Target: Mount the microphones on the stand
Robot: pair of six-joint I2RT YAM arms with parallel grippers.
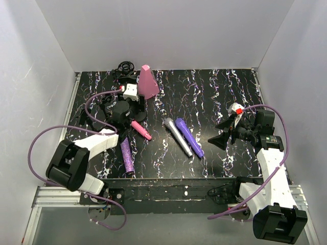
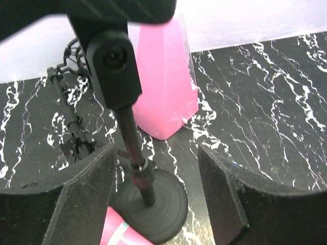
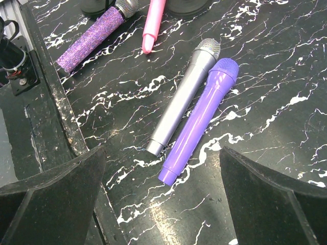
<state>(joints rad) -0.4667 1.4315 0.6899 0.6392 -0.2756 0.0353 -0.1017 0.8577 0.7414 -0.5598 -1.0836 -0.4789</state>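
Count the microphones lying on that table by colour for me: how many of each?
Silver-grey microphone: 1
Pink microphone: 1
Smooth violet microphone: 1
Glittery purple microphone: 1
Total: 4 microphones

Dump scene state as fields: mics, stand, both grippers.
stand: upright, no mic attached
silver-grey mic: flat on table, alongside violet mic
pink mic: flat, by stand base
glittery purple mic: flat, near front edge
left gripper: open, fingers either side of stand pole
right gripper: open, to the right of silver-grey and violet mics
pink cone: behind stand
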